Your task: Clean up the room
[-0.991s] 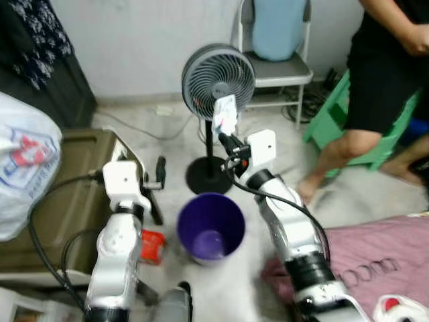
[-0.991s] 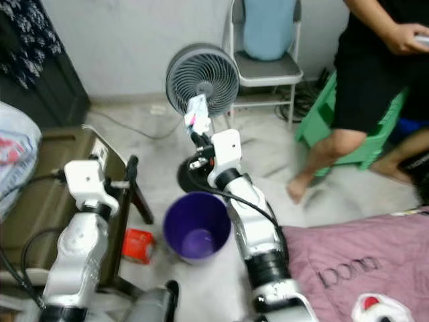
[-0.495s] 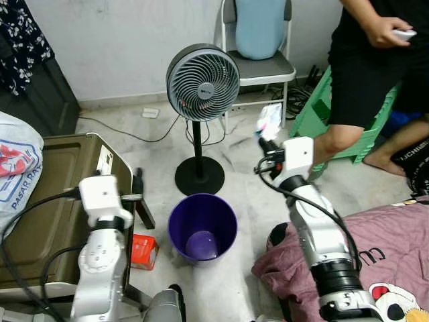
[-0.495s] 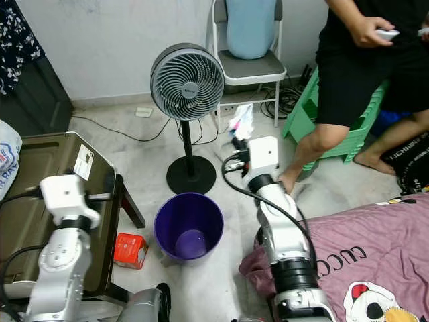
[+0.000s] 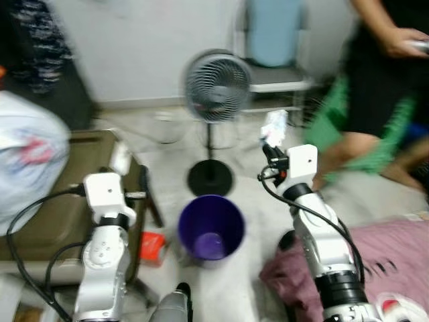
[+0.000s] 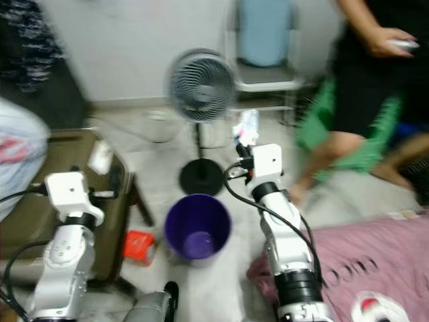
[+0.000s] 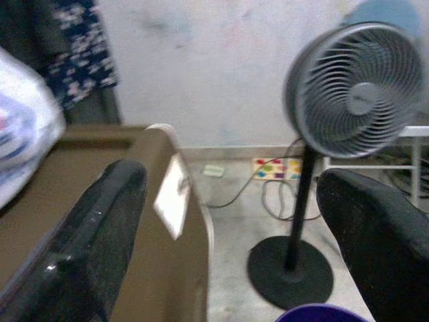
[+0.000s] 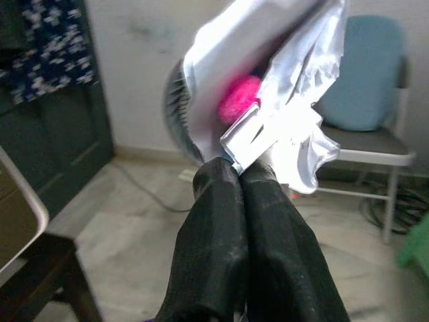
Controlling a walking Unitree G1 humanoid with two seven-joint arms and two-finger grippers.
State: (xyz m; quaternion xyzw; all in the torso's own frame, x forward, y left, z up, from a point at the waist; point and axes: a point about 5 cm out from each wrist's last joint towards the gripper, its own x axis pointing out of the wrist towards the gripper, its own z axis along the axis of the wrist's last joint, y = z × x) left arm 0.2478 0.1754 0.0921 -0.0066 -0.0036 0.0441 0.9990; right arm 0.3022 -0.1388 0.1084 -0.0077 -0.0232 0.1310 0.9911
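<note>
The crumpled wrapper [image 8: 268, 100], pinched in the right gripper [image 5: 270, 149], has been swung to the right, away from the fan, left gripper [image 5: 139, 194] spread empty.

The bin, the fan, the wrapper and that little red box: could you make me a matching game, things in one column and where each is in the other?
Things:
1. bin
2. fan
3. wrapper
4. red box

Places:
A. pinched in the right gripper
B. on the floor between the two arms
C. on the floor to the left of the bin
D. standing behind the bin, before the chair

Pairs: 1-B, 2-D, 3-A, 4-C
</note>
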